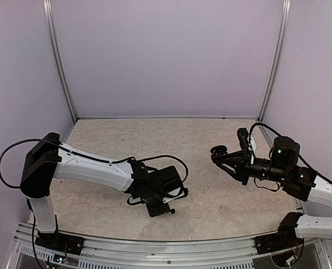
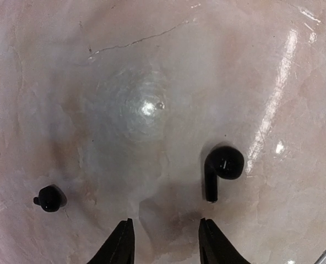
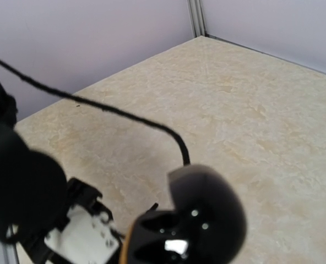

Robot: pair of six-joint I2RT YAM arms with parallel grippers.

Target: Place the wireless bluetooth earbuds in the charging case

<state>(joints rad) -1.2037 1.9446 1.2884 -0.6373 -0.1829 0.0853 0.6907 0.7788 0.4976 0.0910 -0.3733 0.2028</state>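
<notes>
Earbuds lie on the pale, marbled surface point(image 2: 152, 66) beneath the left arm point(image 1: 98, 171), which reaches low across it. One black bud point(image 2: 222, 168) rests flat with its rounded head away from the camera. Its stem points back toward the left jaws, ending just ahead of the fingertip point(image 2: 215, 245) on the right of the wrist view without touching it. A second black bud point(image 2: 50, 198) sits well apart on the other side, its shape hard to read. The left jaws stand open with only bare surface between them. The right arm point(image 1: 284, 162) holds the black case point(image 1: 218, 150) in the air, clear of the surface, with the right jaws closed on it. From the right wrist the case looks glossy, and its lid appears raised.
</notes>
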